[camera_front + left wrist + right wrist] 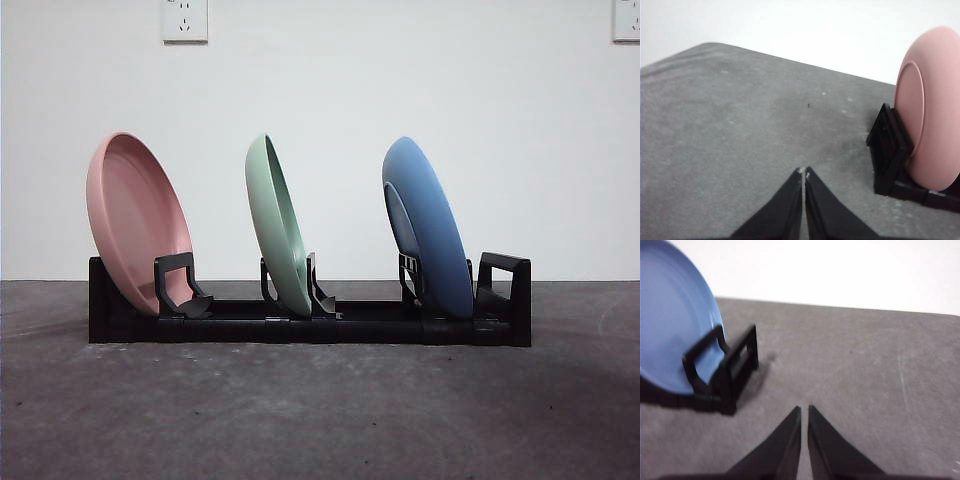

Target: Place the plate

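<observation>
Standing on edge in a black rack (300,325), three plates lean toward the left on the grey desk (320,420). The pink plate (138,222) sits in the leftmost slot, the green plate (277,225) in the middle slot, and the blue plate (428,228) in the slot nearest the right end. Each rests against a small black upright of the rack, and the three are well apart from one another. Behind them is a white wall (330,90) with a socket (184,19) high up on the left and another at the top right corner.

Neither arm shows in the front view. In the left wrist view the left gripper (804,172) has its fingers (787,205) clenched together with nothing between them, tips meeting over bare desk. The pink plate and the left end of the rack lie to one side of those fingers, apart from them and not touched.

In the right wrist view the right gripper (804,410) also has its fingers (827,450) closed on nothing, with only a thin slit between the tips, above bare desk. The blue plate and the right end of the rack, with its looped end bracket (722,371), lie off to the side of those fingers, clear of them.
</observation>
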You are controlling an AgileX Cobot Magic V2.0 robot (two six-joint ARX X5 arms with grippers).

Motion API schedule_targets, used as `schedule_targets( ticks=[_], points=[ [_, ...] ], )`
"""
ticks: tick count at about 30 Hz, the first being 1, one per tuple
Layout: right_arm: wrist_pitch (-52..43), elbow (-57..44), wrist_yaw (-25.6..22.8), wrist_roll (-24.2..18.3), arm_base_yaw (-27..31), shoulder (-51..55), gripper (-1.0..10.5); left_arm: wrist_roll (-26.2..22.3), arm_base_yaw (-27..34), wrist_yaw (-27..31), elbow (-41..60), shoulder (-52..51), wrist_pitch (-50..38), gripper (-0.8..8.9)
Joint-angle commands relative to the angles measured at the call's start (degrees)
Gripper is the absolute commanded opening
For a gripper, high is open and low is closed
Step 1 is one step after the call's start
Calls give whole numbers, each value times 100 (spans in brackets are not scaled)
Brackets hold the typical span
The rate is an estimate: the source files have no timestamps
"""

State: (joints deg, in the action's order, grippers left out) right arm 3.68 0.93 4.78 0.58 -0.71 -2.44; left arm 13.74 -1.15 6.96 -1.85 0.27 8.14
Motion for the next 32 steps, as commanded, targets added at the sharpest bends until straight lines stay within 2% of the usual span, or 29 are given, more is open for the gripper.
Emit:
schedule_targets(
  ticks=[1, 5, 8, 10, 17, 21, 24, 27, 30, 32],
  points=[
    [-146, -17, 103, 1027, -7, -2, 19, 468, 4, -251, 39, 2, -37, 7],
    [-149, 129, 411, 1969, -9, -9, 14, 859, -7, -774, -175, 138, -39, 10],
    [-136, 376, 426, 2365, -9, -20, 14, 1255, -11, -1005, -496, 398, -46, 10],
    [-31, 643, 417, 2461, -9, -66, 14, 1443, -11, -1064, -798, 654, -44, 10],
    [1067, 2229, 487, 2450, -9, -791, 14, 1530, -17, -1589, -2109, 1834, -15, 10],
    [1681, 3261, 890, 2437, -9, -1412, 14, 1528, -149, -1910, -2835, 2538, 2, 10],
    [2197, 4009, 1268, 2326, -9, -1945, 14, 1528, -352, -2369, -3340, 3016, 26, 10],
    [2667, 4645, 1899, 1980, -9, -2514, 14, 1547, -586, -2863, -3884, 3495, 404, 10],
    [3080, 5193, 2900, 1587, -9, -3069, 14, 1515, -815, -3300, -4417, 3945, 898, 10],
    [3311, 5508, 3399, 1355, -55, -3399, 14, 1379, -960, -3451, -4715, 4179, 1178, 10]
  ],
)
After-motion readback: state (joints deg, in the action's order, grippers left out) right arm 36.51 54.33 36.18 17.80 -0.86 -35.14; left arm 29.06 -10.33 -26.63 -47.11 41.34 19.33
